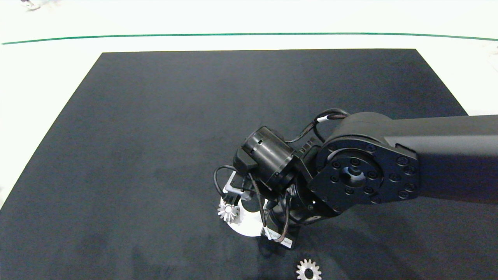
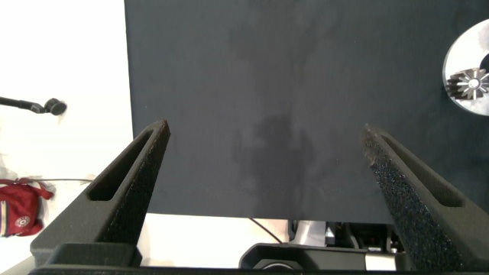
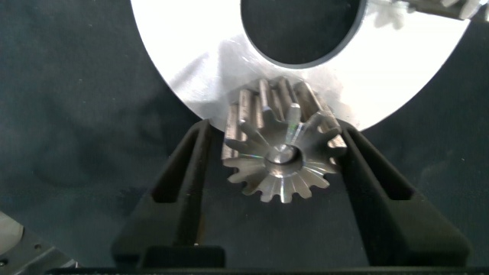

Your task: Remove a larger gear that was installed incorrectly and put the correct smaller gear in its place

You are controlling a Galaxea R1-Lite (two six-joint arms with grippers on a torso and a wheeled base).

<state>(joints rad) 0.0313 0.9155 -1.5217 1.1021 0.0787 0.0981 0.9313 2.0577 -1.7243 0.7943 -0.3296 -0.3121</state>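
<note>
My right arm (image 1: 389, 163) reaches in from 3 o'clock across the black mat (image 1: 155, 136) that covers the surface, its wrist bent down toward the white round base plate (image 1: 249, 225) at about 6 o'clock in the head view. The right end effector (image 3: 279, 164) is down at the plate's rim with one black finger (image 3: 179, 191) on each side of the larger gear (image 3: 279, 153), a silver gear with long splayed teeth. The fingers sit close against the teeth (I read this as a closed grip on the gear, with the pads touching the tooth tips on both sides). From above, another gear (image 1: 228, 212) shows at the plate's 9 o'clock edge, just below the wrist's cable loop (image 1: 220, 179).

The left end effector (image 2: 263, 145) hangs over bare mat with its fingers spread wide and nothing between them; the plate and that other gear show at the edge of its view, well apart from it.

A smaller gear (image 1: 309, 270) with short teeth lies flat on the mat at about 5 o'clock from the plate, partly cut off by the picture's bottom edge.

The wrist housing covers most of the plate from above, so I cannot tell what else sits on it. A dark round opening (image 3: 302, 30) in the plate lies just beyond the gripped gear.
</note>
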